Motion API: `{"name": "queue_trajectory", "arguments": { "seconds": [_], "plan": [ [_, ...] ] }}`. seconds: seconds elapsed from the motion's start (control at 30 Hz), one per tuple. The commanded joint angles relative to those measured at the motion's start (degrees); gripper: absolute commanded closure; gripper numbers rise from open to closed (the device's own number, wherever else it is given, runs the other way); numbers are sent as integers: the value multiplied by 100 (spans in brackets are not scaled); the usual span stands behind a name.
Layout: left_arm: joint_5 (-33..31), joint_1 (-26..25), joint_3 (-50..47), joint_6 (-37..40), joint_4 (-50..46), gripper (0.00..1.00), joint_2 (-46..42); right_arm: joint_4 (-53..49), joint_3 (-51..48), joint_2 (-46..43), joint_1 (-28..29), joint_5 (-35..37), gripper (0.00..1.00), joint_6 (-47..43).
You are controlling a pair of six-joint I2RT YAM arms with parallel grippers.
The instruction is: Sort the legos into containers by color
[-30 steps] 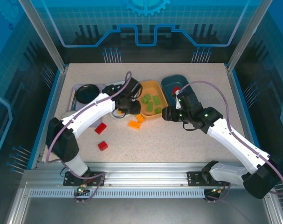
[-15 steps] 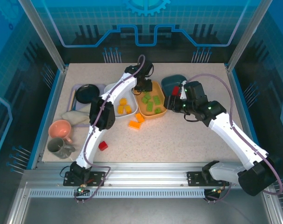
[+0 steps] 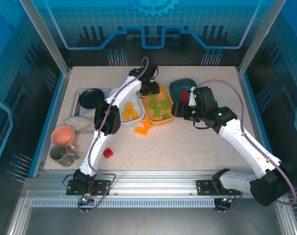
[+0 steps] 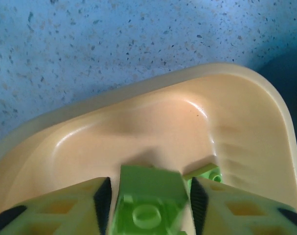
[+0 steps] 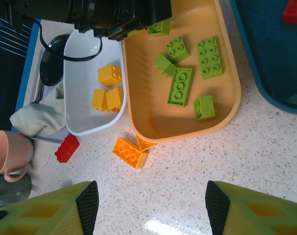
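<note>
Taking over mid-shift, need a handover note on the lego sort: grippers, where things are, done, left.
Left gripper: over the orange tray, green brick between its fingers; cannot tell whether it is gripped.
Right gripper: open, empty, above the table near that tray.
Done: five green bricks lie in the orange tray, three yellow bricks in the white tray, a red brick in the teal tray.
Left: two orange bricks and two loose red bricks on the table.

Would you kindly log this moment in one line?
left fingers: green lego between, over orange tray | right fingers: open, empty | loose: two orange legos
</note>
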Motion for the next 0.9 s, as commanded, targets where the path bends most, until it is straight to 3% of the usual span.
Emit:
{"name": "queue_trajectory", "arguments": {
  "seconds": [0.0, 0.07, 0.27, 0.37, 0.5, 0.63, 0.87],
  "plan": [
    [195, 52, 183, -87, -33, 40, 115, -67, 11, 15, -41, -201, 36, -64],
    [185, 56, 224, -105, -60, 32, 37, -207, 120, 115, 48, -157, 36, -277],
    [-68, 65, -100, -584, -276, 30, -1146, -328, 273, 457, 1028, 253, 37, -1415],
    [-517, 189, -1635, -1265, -350, 29, -2639, -246, 392, 944, 1724, 310, 35, -1753],
    [-1013, 357, -4410, -2105, -376, 27, -5083, 84, 710, 1817, 2569, 196, 30, -1912],
    [-1271, 436, -6503, -2840, -974, 27, -7262, 116, 1454, 2935, 3329, 182, 27, -2050],
    [-1717, 436, -7777, -3725, -2605, 27, -9961, -188, 3056, 4883, 4098, 133, 29, -1530]
  ]
}}
